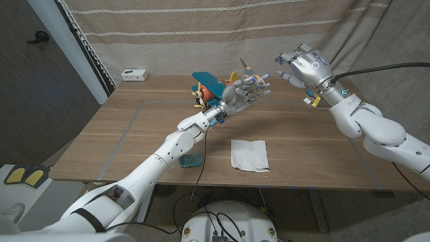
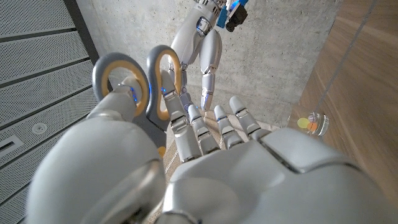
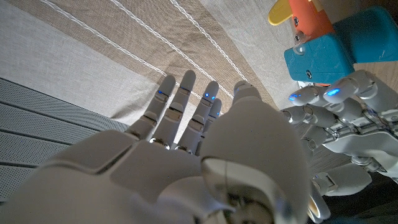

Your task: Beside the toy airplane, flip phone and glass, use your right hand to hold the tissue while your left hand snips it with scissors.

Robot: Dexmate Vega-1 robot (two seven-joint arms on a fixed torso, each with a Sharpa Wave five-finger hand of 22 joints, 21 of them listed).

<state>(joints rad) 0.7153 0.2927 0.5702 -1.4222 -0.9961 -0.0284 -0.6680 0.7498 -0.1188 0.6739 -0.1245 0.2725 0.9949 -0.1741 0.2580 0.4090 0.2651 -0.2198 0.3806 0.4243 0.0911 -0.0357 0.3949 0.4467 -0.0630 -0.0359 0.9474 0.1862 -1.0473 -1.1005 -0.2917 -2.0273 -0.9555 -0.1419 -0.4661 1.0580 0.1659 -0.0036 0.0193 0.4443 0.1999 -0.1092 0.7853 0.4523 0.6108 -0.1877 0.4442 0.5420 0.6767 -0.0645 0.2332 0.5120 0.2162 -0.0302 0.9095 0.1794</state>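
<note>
Overhead, a long wooden table (image 1: 134, 134) is seen before a striped beige curtain (image 1: 201, 33), with a dark panel (image 1: 33, 60) at the robot's left and a small white box (image 1: 134, 74) at the far edge. Both arms are raised above the surface. The left hand (image 1: 245, 94) is held up over the far middle of the table with the scissors (image 2: 140, 78) in its grip; their grey, orange-lined loops are seen against the thumb side in the left wrist view. The right hand (image 1: 302, 67) is lifted about as high and further right, its fingers spread, with nothing held. The toy airplane (image 1: 208, 86), blue and orange, is partly hidden behind the left hand. A small teal item (image 1: 190, 160) lies at the near edge beneath the left forearm; it cannot be identified. The tissue (image 1: 249, 154), untouched, lies flat near the front edge, well apart from both hands. It is judged very light, limp and easily torn; a hold at one edge or corner, lifted taut, would be needed before the blades are brought to its free side
</note>
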